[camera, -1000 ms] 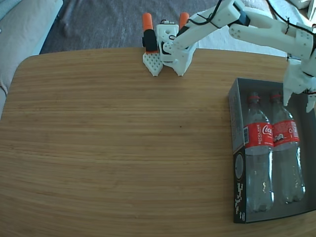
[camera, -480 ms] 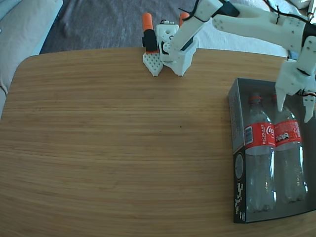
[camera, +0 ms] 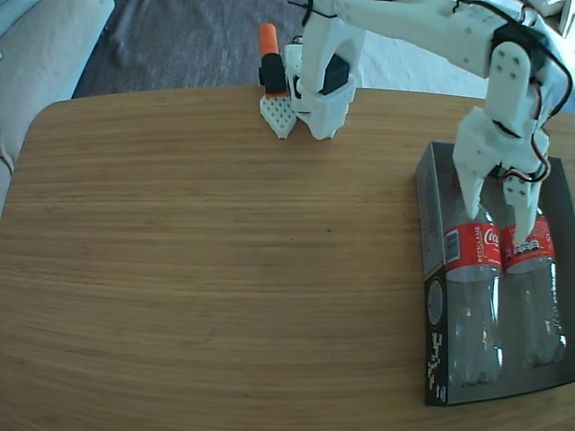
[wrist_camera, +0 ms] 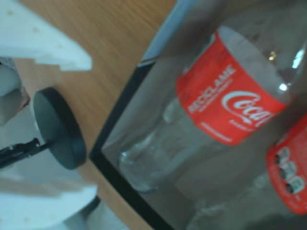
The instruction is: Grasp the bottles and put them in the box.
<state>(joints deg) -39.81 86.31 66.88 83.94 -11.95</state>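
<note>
- Two clear plastic Coca-Cola bottles with red wrap labels, both lying side by side in the box: the bottle on the left in the fixed view (camera: 473, 296) and its neighbour on the right (camera: 537, 287), necks toward the far end.
- One shallow rectangular cardboard box, dark grey inside, black outer side with white print (camera: 435, 332), at the right edge of the round-cornered wooden table (camera: 216, 269). You will find it filled across its width by the pair.
- One white two-finger gripper (camera: 499, 226), poised over the bottles' upper halves, fingers spread apart and holding nothing; one tip sits over each bottle.
- Wrist view: the red label of one bottle (wrist_camera: 230, 96) is in the upper middle, a second at the right edge, the box's dark rim (wrist_camera: 120, 177) running diagonally to their left.
- Status: you may judge the loading done; no bottle is left on the table. Remaining, most likely: lift the arm clear without snagging a label.
</note>
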